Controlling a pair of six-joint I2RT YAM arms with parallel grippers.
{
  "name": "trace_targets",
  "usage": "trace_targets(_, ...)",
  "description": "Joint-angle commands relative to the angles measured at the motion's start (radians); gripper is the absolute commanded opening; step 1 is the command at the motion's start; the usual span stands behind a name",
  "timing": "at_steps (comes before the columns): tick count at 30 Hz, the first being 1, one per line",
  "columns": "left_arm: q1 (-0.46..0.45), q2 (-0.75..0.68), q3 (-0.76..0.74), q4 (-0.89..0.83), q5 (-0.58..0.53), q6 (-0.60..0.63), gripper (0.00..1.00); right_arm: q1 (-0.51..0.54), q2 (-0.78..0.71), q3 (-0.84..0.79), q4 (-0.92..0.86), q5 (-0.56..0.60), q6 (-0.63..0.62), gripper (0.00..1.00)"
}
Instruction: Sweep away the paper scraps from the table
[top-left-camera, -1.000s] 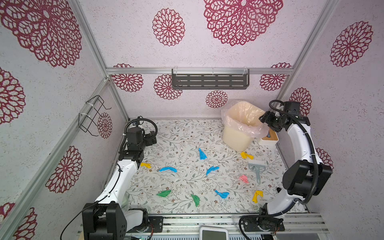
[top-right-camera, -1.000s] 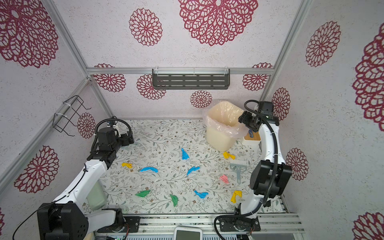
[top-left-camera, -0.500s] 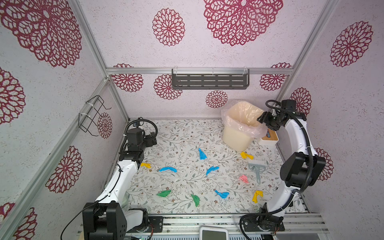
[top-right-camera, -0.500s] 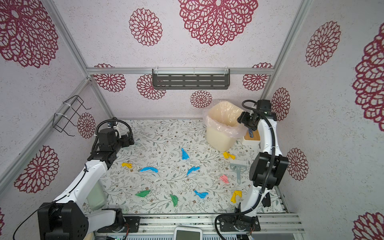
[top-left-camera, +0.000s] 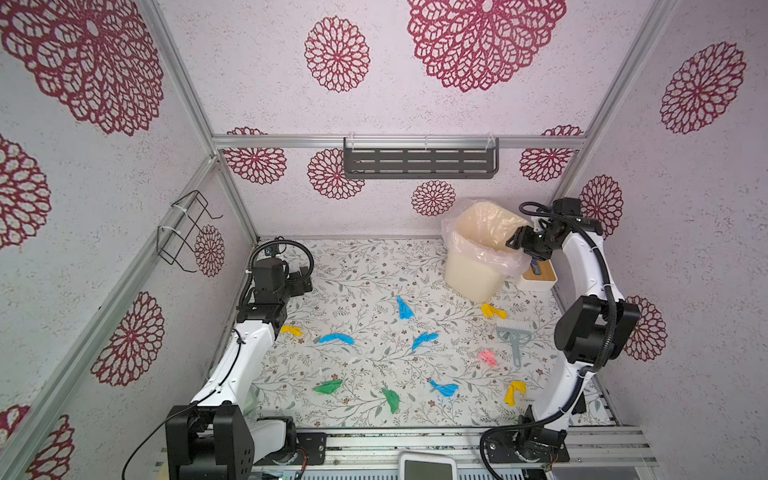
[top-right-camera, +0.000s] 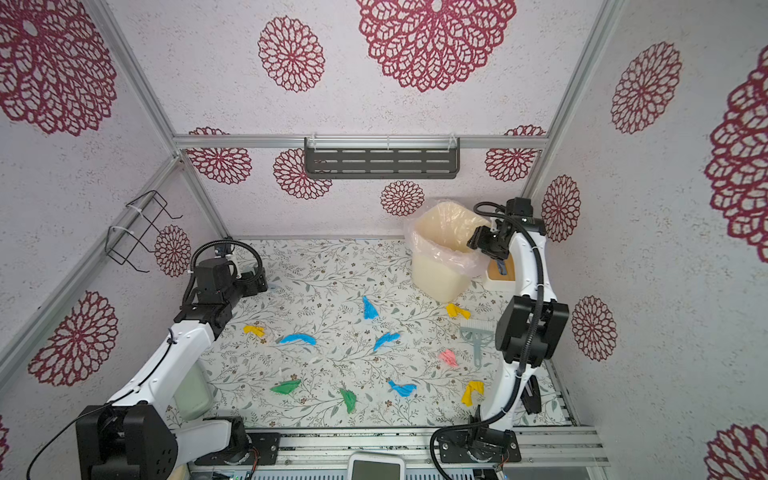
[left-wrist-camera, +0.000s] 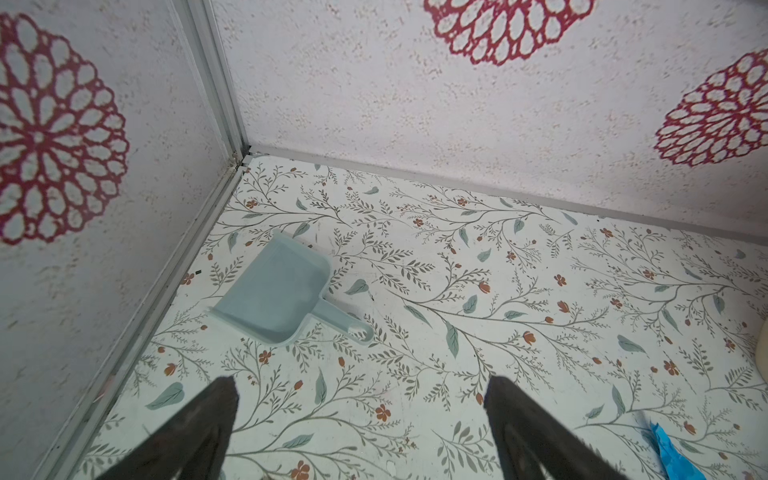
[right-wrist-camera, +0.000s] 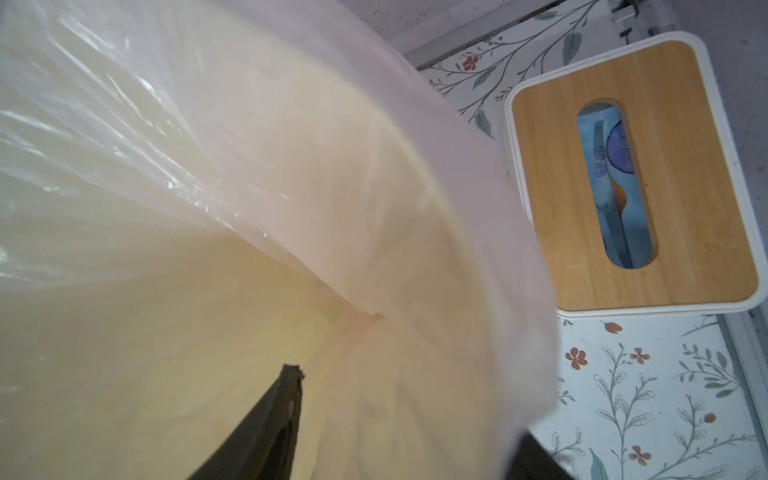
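Several paper scraps lie spread over the table (top-left-camera: 365, 270): blue ones (top-left-camera: 404, 308) (top-left-camera: 336, 338), yellow ones (top-left-camera: 291, 330) (top-left-camera: 513, 392), green ones (top-left-camera: 328, 387) and a pink one (top-left-camera: 487, 357). My left gripper (top-left-camera: 305, 278) hovers at the back left, open and empty (left-wrist-camera: 361, 390), facing a pale blue dustpan (left-wrist-camera: 278, 291) in the corner. A blue scrap (left-wrist-camera: 669, 453) shows at that view's edge. My right gripper (top-left-camera: 515, 241) is at the cream bin's (top-left-camera: 478, 274) rim. Its fingers stand apart (right-wrist-camera: 407, 407), one inside the liner, one outside.
A grey hand brush (top-left-camera: 513, 338) lies on the table by the right arm. A wood-topped tissue box (top-left-camera: 538, 276) stands to the right of the bin. A wire rack (top-left-camera: 183, 232) hangs on the left wall and a grey shelf (top-left-camera: 419, 162) on the back wall.
My right gripper has moved left onto the bin's rim and its jaws have narrowed. The left arm and the scraps have not moved.
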Motion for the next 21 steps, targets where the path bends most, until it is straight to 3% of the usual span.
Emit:
trace_targets(1, 0.014, -0.028, -0.016, -0.025, 0.006, 0.001, 0.97, 0.046, 0.023, 0.053, -0.043, -0.04, -0.053, 0.62)
trace_targets(21, 0.055, -0.065, -0.019, -0.072, 0.023, 0.024, 0.97, 0.28, 0.211, 0.311, -0.092, -0.096, -0.095, 0.6)
